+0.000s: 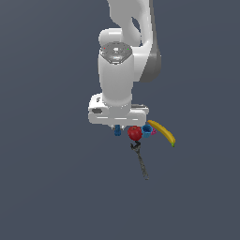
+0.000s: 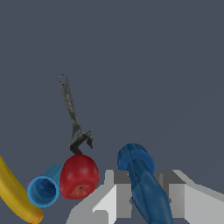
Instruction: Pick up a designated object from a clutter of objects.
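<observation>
The designated object (image 2: pixel 136 159), a small dark-blue lumpy item, sits between the two grey fingers of my gripper (image 2: pixel 145 179), which press on its sides. In the exterior view it shows as a blue bit (image 1: pixel 117 131) just under the gripper (image 1: pixel 117 127). Beside it lies the rest of the clutter. The red ball (image 2: pixel 79 176) is closest, followed by the light-blue cup (image 2: pixel 44 188) and the yellow banana (image 2: pixel 15 194). A slim dark-grey utensil (image 2: pixel 72 118) stretches away from the ball. I cannot tell whether the object is off the ground.
In the exterior view the red ball (image 1: pixel 135 133), cup (image 1: pixel 146 130), a small pink bit (image 1: pixel 153 132) and banana (image 1: pixel 162 131) line up toward the exterior view's right of the gripper. The utensil (image 1: pixel 140 161) lies in front of them. The floor is plain dark grey.
</observation>
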Available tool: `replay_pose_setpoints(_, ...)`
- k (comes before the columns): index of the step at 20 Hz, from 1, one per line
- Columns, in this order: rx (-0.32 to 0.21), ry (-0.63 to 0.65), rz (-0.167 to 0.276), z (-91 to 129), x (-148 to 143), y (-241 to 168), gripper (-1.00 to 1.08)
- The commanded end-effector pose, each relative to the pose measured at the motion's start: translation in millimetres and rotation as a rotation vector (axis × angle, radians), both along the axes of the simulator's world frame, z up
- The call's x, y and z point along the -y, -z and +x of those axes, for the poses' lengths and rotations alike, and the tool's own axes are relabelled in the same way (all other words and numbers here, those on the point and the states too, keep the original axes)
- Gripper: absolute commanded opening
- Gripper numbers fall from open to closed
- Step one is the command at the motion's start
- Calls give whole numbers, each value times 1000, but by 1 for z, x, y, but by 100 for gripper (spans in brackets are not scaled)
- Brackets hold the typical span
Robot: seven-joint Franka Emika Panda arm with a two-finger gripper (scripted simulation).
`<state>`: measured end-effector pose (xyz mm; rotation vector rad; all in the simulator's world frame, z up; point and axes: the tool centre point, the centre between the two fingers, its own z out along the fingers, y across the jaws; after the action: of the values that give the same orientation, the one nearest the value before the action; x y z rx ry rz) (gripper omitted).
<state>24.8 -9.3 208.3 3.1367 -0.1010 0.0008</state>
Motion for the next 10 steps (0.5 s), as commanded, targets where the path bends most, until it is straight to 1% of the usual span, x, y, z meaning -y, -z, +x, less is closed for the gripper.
replay_pose_setpoints(1, -1, 1, -1, 8, -24, -22, -100)
replay_pose_setpoints(10, 0, 1, 1, 36, -102, -93, -100)
